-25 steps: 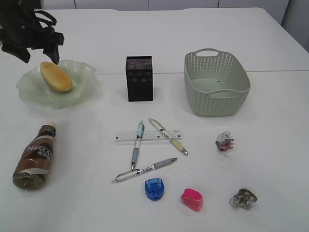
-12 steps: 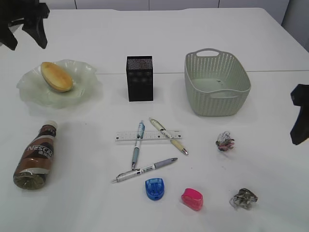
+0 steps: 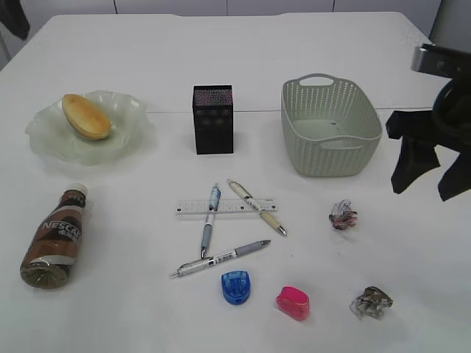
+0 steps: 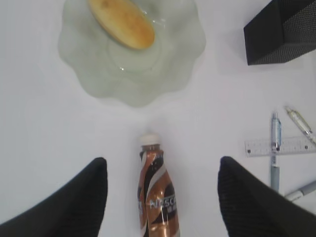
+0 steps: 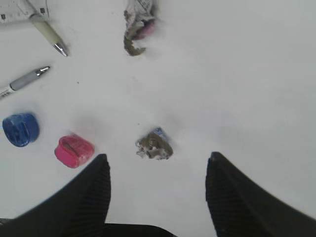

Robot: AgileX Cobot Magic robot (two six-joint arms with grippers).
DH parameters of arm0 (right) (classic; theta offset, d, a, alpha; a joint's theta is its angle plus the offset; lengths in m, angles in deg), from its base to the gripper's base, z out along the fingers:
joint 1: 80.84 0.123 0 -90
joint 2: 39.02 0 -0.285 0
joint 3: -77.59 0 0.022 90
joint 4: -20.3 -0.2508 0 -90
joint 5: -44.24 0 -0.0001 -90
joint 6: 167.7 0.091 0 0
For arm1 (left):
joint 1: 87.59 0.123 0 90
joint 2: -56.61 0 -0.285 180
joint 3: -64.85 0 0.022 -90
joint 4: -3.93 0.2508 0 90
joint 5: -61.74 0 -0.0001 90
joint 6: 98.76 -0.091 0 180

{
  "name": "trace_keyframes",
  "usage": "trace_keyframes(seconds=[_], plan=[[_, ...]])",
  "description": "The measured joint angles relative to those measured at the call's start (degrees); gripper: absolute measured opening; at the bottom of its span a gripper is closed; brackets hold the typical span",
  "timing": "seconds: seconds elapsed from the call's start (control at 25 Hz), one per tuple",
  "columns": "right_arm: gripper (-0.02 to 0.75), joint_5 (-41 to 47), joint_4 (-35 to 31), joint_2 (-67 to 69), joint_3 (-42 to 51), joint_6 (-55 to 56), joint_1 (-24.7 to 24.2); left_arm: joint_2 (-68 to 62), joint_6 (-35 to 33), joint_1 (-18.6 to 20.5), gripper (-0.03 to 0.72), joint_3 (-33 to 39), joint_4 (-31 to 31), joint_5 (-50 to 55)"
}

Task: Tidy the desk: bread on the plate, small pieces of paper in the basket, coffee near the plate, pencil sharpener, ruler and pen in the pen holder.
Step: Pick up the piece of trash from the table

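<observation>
While over bare table: both grippers hold nothing;
left gripper (image 4: 160, 197): jaws spread, above coffee bottle (image 4: 157, 190);
right gripper (image 5: 158, 192): jaws spread, above paper ball (image 5: 154, 144)

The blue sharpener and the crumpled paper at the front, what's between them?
The pink sharpener sits between the blue sharpener and the crumpled paper, clearest in the exterior view.

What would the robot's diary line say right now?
oval bread on green glass plate | right end effector open above grey paper ball | basket empty
</observation>
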Motion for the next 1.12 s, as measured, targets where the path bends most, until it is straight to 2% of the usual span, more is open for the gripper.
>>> trace_keyframes(seconds=[0.16,0.36,0.68,1.12], plan=[[0.449,-0.90,-0.56,2.74,-0.88,0.00,0.33,6.88,0.00,0.00,0.507,7.55,0.22,0.27],[0.449,-4.77,-2.15,4.21,-0.88,0.00,0.36,16.80,0.00,0.00,0.507,11.75,0.22,0.66],[0.449,-13.93,-7.95,9.00,-1.00,5.11,0.36,27.17,0.00,0.00,0.506,12.40,0.22,0.99],[0.449,-14.68,-8.02,20.42,-4.54,5.81,0.36,31.11,0.00,0.00,0.505,12.40,-3.94,1.10]])
